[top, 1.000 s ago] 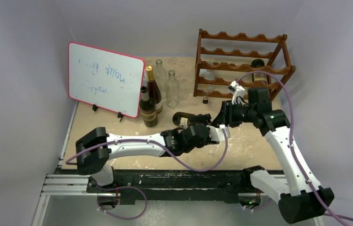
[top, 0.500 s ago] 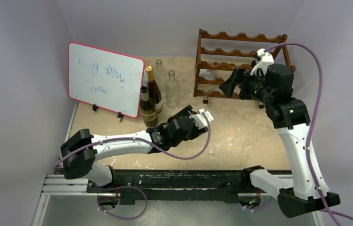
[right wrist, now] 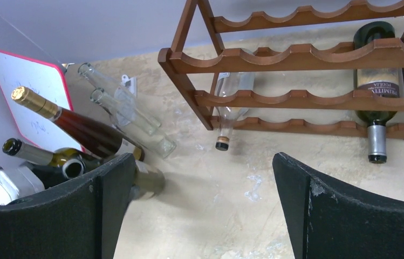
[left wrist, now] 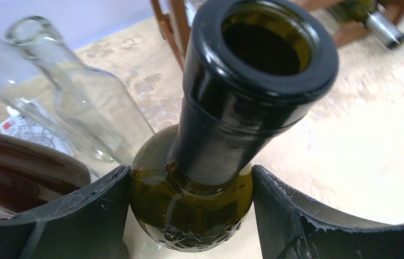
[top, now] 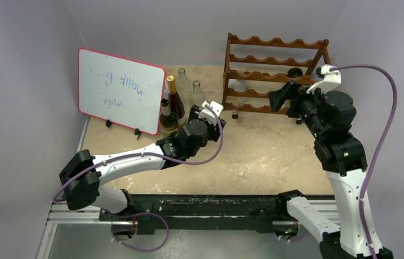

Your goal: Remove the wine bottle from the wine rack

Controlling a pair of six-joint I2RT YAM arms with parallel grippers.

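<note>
Now: bottle (left wrist: 210,135) off rack (right wrist: 291,60), pinched at shoulder by left fingers (left wrist: 81,216), just beside clear bottles (left wrist: 81,108). Idle right fingers (right wrist: 54,216) spread. Lower plumb until base seats on bench (left wrist: 361,135); avoid nudging neighbours; release slowly.

A scuffed beige table (top: 264,156) carries a red-edged whiteboard (top: 118,89) propped at its far left. Two dark bottles (top: 175,105) and two clear glass bottles (top: 197,100) stand upright just right of it, and a reddish-brown wine rack (top: 275,75) stands at the far right.
</note>
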